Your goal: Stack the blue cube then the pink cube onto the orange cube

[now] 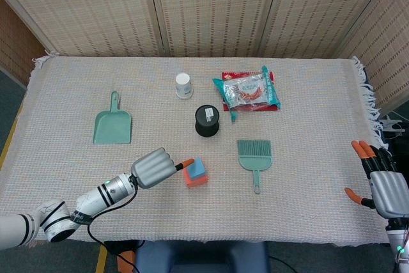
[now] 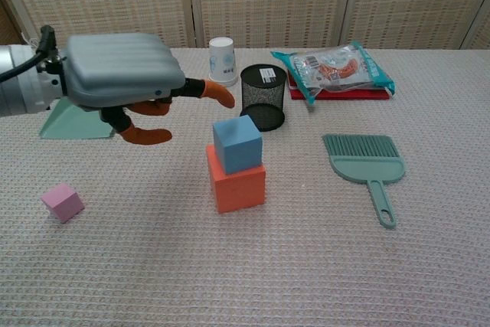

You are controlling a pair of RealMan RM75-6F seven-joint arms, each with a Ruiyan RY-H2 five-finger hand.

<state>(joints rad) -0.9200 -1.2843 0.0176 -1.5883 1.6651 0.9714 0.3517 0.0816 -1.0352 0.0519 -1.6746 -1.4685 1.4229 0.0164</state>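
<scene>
Small blue cube (image 2: 237,143) is seated on the larger orange cube (image 2: 236,184) — first stack done. Left hand (image 2: 122,82) is empty, fingers spread; small pink cube (image 2: 62,202), on the table at the left, is judged next.

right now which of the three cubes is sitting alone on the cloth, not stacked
The pink cube, the smallest, sits alone on the cloth at the chest view's far left. The blue cube rests on the orange cube.

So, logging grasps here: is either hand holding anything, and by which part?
Nothing is held. The left hand is open beside the small blue cube; the right hand is open and empty.
</scene>
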